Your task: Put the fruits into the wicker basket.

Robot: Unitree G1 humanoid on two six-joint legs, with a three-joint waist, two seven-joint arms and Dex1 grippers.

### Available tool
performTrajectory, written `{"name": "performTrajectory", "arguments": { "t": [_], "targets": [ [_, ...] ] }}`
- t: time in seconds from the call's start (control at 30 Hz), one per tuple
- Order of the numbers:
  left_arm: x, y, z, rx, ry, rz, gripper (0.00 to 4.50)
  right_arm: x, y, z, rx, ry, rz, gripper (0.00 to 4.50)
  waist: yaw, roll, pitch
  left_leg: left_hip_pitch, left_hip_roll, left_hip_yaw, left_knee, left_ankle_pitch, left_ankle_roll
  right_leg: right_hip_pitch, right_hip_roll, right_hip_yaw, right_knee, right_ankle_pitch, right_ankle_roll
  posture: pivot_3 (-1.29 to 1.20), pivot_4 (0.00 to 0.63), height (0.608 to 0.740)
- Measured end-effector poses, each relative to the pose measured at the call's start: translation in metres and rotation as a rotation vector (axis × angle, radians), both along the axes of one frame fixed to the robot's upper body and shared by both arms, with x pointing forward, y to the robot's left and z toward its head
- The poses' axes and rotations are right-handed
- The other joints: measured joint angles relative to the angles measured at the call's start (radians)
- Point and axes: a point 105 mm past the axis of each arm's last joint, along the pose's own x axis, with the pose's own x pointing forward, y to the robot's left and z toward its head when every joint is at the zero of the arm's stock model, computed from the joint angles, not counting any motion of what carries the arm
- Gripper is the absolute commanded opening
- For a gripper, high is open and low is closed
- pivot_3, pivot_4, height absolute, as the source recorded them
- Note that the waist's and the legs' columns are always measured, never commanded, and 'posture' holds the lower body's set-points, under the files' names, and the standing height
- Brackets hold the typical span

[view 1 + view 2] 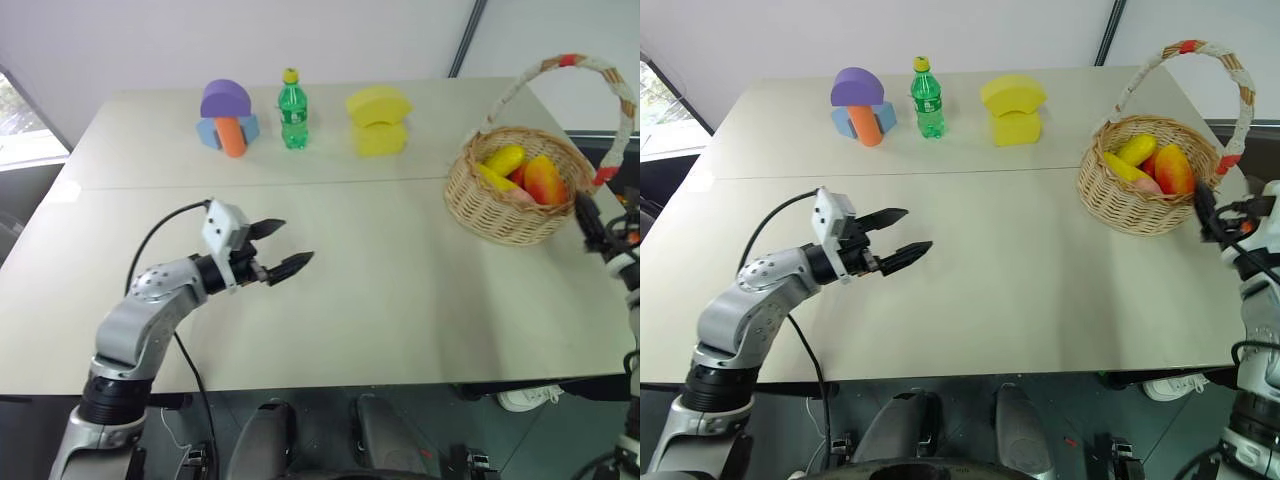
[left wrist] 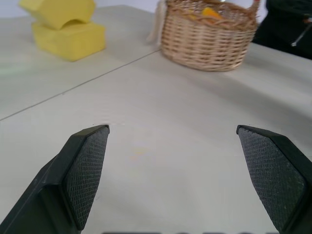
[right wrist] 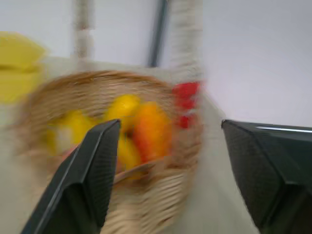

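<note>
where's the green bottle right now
In the left eye view the green bottle stands upright at the table's far edge, between the purple and blue foam blocks on its left and the yellow foam blocks on its right.

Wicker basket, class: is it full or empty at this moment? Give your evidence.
Not empty. The wicker basket stands upright on the table with yellow and red-orange fruit filling its bowl up to about the rim.

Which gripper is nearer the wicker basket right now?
Right. The right gripper sits just beside the wicker basket, at its near right side; the left gripper hovers over mid-table, well to the basket's left.
</note>
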Motion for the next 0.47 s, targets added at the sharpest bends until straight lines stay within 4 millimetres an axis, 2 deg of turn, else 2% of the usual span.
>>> {"name": "performTrajectory", "arguments": {
  "t": [0.13,0.23,0.37,0.47],
  "targets": [
    [0.003,0.028,-0.013,0.016,0.029,0.095,4.50,-0.004,0.054,-0.021,-0.031,0.109,0.272,3.43,0.003,0.000,0.000,0.001,0.000,0.000,0.000,0.000,0.000,0.001,-0.001,0.000,0.000,0.000,0.000,0.00,0.150,0.740],
    [0.003,0.035,-0.024,0.036,0.052,0.131,4.50,-0.007,0.088,-0.040,-0.035,0.191,0.433,3.43,0.008,0.000,0.000,0.000,0.000,0.000,0.000,0.000,0.000,0.001,-0.002,0.000,-0.001,0.000,0.000,0.00,0.150,0.740],
    [0.001,0.045,-0.030,0.035,0.059,0.182,4.50,-0.002,0.104,-0.053,-0.052,0.236,0.496,3.43,0.011,-0.001,0.000,-0.001,-0.001,-0.001,0.000,0.000,0.000,0.000,-0.003,0.000,-0.002,0.000,0.000,0.00,0.150,0.740],
    [-0.003,0.051,-0.040,0.042,0.084,0.218,4.50,0.006,0.105,-0.062,-0.051,0.256,0.501,3.43,0.009,-0.001,0.000,-0.001,-0.001,-0.002,0.000,0.000,0.000,0.000,-0.003,0.000,-0.002,0.000,0.000,0.00,0.150,0.740]
  ]
}}
